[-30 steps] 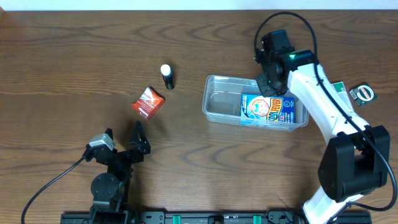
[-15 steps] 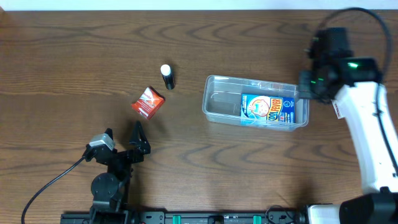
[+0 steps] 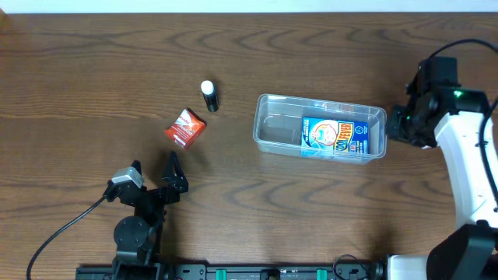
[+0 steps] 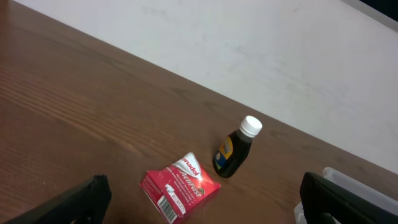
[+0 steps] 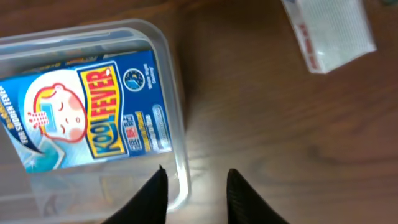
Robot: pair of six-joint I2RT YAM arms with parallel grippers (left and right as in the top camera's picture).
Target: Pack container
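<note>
Jaws of the right gripper (image 5: 196, 175) are standing partly parted and gripping nothing, hovering at a corner of the container (image 3: 274, 128), a clear, shallow, round-cornered tub lying on the desk (image 3: 93, 78) with a blue Kool Fever pack (image 3: 334, 137) inside, while the left gripper (image 3: 153, 165) jaws are gaping wide, empty.

Even, bright light overhead; soft, short shadows; right wrist view blurred, with pale glare on the table (image 5: 208, 163) beside the container (image 5: 177, 124); left wrist view slightly soft.
</note>
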